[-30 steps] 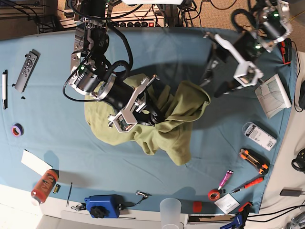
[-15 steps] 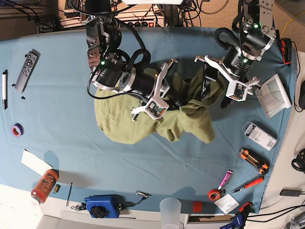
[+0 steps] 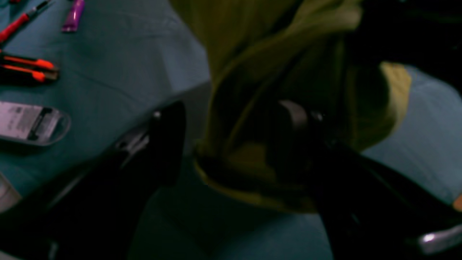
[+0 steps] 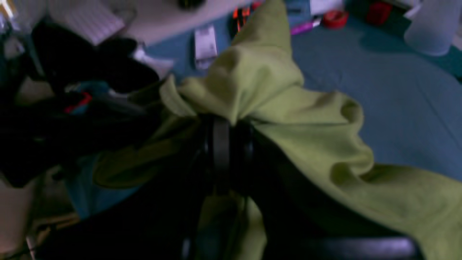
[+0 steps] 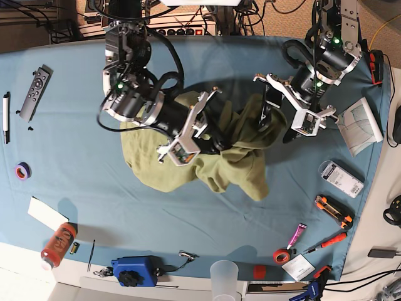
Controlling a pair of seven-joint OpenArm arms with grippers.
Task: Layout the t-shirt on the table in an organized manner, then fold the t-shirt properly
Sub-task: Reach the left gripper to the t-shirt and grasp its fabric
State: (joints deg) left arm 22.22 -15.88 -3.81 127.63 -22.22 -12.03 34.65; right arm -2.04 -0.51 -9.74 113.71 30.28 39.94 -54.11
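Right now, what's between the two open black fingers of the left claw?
A bunched fold of the olive-green cotton t-shirt sits between the left gripper's open fingers, seen in the left wrist view.

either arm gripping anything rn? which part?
Right gripper is shut on a bunched fold of the t-shirt, near its middle. Left gripper is open around a hanging edge, not gripping.

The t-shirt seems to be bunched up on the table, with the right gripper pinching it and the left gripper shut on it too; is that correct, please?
Not quite: the left gripper is open, its jaws spread on either side of a fold of the t-shirt, as the left wrist view shows. The right gripper does pinch the bunched shirt.
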